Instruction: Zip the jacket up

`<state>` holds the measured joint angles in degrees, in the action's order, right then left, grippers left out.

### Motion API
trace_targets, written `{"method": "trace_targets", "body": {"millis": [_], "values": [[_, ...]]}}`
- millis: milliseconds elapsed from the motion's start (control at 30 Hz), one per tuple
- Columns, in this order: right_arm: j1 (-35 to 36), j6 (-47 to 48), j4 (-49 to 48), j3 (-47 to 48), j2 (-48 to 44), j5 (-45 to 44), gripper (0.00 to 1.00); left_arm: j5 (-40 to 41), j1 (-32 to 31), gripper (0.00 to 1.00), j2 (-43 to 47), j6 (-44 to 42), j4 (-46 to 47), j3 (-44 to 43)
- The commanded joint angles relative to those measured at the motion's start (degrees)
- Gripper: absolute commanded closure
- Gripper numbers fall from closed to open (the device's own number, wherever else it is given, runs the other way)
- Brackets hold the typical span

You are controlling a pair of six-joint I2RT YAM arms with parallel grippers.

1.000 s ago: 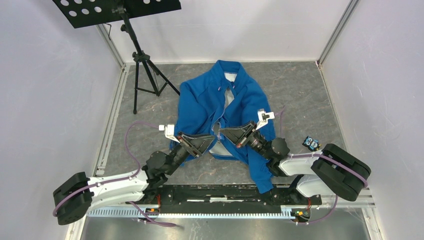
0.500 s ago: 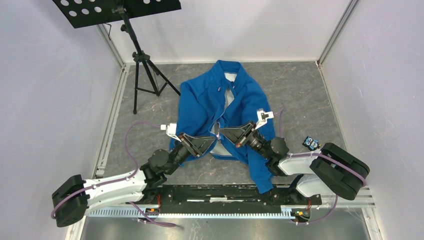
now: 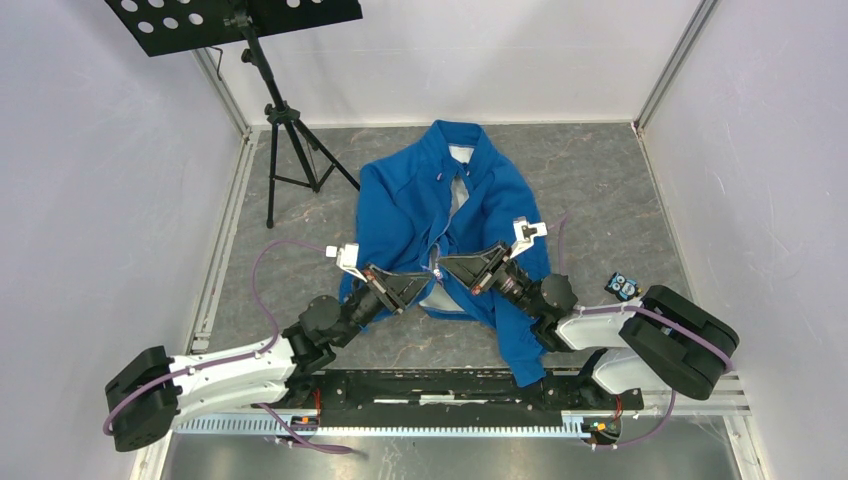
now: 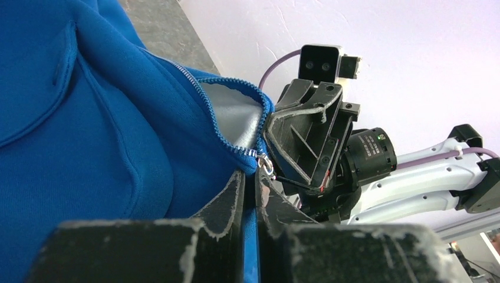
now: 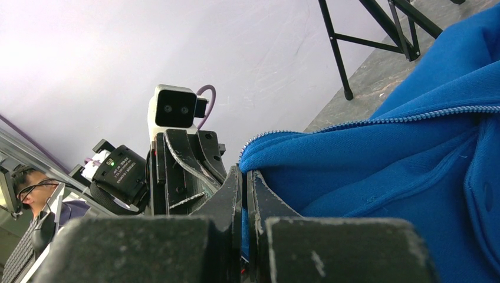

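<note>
The bright blue jacket [image 3: 420, 200] lies on the grey floor, collar at the far end, its front open and showing pale lining. My left gripper [image 3: 428, 277] is shut on the jacket's front edge near the hem, just below the silver zipper slider [image 4: 263, 160]. In the left wrist view the gripper [image 4: 250, 177] pinches blue fabric [image 4: 88, 118]. My right gripper [image 3: 446, 266] faces it from the right and is shut on the other front edge. In the right wrist view the gripper [image 5: 243, 174] clamps a fold of blue jacket [image 5: 383, 165].
A black music stand [image 3: 268, 110] on a tripod stands at the far left. A small black and blue object [image 3: 623, 287] lies on the floor at the right. White walls enclose the cell, with metal rails along the floor edges.
My left gripper has barely moved. The right gripper has hardly moved.
</note>
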<state>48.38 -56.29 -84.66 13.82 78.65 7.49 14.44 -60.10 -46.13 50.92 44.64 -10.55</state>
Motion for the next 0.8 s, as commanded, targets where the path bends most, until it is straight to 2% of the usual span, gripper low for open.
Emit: {"method": "trace_targets", "body": {"millis": [0, 267, 400, 600, 633, 767], "values": [[0.5, -0.7, -27.6, 2.5, -0.6, 0.0, 1.00, -4.4, -0.2, 0.96, -0.5, -3.4, 3.9, -2.6], [1.1, -1.4, -27.6, 4.1, -0.5, 0.9, 1.00, -9.0, 0.0, 0.98, -4.1, -5.9, 9.3, -2.7], [1.4, -1.8, -27.6, 3.7, -2.0, 0.8, 1.00, -11.7, 0.8, 0.98, -6.6, -4.5, 18.3, -0.8], [1.9, -2.5, -27.6, 5.0, -2.5, 0.2, 1.00, -15.8, 0.8, 0.98, -12.0, -3.8, 24.1, -1.9], [1.9, -2.6, -27.6, 5.1, -2.7, 0.2, 1.00, -16.1, 0.8, 0.98, -12.3, -4.1, 24.1, -1.8], [1.9, -3.2, -27.6, 6.0, -3.6, -0.5, 1.00, -16.0, 0.8, 0.98, -11.6, -6.4, 11.4, -3.4]]}}
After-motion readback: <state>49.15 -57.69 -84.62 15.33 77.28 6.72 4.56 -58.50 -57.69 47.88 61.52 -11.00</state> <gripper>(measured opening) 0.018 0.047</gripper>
